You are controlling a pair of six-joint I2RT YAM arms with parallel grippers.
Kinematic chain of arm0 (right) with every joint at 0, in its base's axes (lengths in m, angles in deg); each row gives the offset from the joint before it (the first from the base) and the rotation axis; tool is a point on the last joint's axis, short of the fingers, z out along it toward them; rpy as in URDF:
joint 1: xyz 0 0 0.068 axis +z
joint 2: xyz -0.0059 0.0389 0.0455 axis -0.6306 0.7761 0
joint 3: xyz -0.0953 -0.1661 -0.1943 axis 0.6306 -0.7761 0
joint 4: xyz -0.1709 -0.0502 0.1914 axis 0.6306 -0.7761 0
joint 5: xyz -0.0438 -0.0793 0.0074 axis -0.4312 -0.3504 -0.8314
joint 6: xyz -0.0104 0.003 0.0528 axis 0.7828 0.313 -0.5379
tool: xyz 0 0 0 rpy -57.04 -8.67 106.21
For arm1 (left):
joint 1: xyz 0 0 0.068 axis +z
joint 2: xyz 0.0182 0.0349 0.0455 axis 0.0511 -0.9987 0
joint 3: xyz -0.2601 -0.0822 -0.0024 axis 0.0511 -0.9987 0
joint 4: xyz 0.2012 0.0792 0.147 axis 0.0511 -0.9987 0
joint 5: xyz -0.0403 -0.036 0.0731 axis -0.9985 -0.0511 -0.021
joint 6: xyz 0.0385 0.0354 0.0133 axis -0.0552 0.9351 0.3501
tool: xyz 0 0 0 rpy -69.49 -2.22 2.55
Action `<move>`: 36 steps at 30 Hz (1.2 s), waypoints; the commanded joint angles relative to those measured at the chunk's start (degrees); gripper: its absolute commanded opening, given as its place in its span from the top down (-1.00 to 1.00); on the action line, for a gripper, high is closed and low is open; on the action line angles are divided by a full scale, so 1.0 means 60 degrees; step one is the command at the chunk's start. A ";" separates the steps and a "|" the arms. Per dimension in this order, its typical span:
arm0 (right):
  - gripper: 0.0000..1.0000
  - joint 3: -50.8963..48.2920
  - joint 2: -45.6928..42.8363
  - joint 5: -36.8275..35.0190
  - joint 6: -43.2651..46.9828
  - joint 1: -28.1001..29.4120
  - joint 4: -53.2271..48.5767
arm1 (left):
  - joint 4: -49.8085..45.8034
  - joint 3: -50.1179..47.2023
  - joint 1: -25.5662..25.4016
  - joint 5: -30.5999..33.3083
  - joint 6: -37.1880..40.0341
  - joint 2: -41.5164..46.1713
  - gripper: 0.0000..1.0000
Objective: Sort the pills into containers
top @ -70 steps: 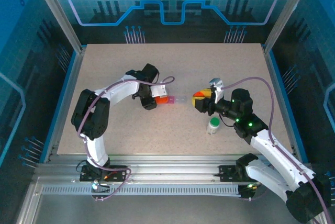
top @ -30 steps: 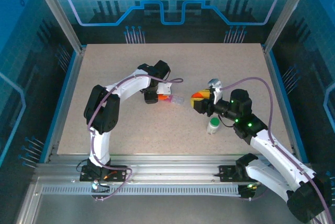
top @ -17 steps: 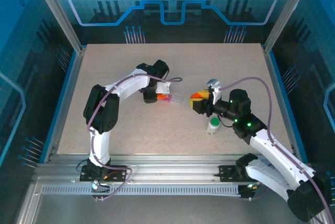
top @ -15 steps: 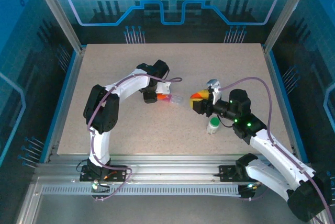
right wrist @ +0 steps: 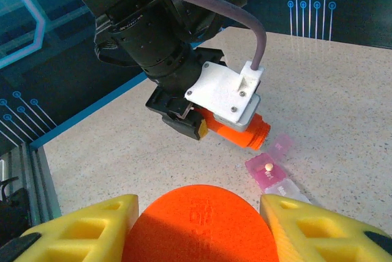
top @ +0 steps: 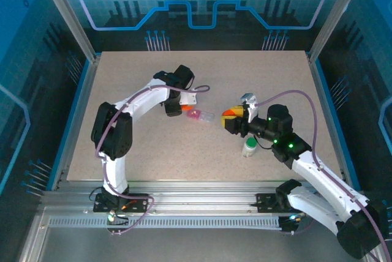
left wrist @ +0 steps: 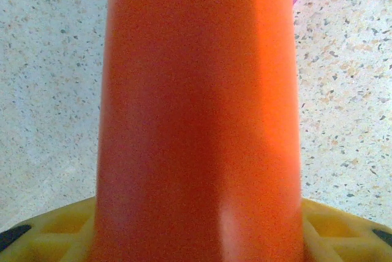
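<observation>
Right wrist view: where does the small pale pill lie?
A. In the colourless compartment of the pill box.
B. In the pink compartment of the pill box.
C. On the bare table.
B: the pill sits inside the pink compartment, just below the mouth of the tilted orange bottle.

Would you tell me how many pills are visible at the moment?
1: a small pale pill lies in the pink compartment of the pill box, near the mouth of the tilted orange bottle. More may be hidden inside that bottle.
</observation>
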State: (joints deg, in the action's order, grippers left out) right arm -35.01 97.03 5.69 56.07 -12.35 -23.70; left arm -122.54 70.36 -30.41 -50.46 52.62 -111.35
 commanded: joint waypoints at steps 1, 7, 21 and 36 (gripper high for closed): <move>0.52 0.0043 0.0027 0.0046 0.0139 0.0186 0.0282 | 0.0065 -0.0141 -0.0003 -0.0289 -0.0038 0.0166 0.77; 0.52 0.0065 0.0119 0.0019 0.0169 0.0212 0.0266 | 0.0273 -0.0067 -0.0139 -0.0398 -0.0282 -0.0170 0.77; 0.52 0.0102 0.0164 -0.0012 0.0238 0.0301 0.0212 | 0.0039 -0.0030 -0.0269 -0.0344 -0.0765 -0.0515 0.79; 0.52 0.0138 0.0247 -0.0056 0.0301 0.0390 0.0191 | 0.0547 -0.0386 -0.0282 -0.0581 -0.1655 -0.0272 0.80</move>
State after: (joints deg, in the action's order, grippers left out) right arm -35.01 98.32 5.47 56.93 -10.89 -23.74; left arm -119.90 68.74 -31.92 -52.42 45.12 -114.37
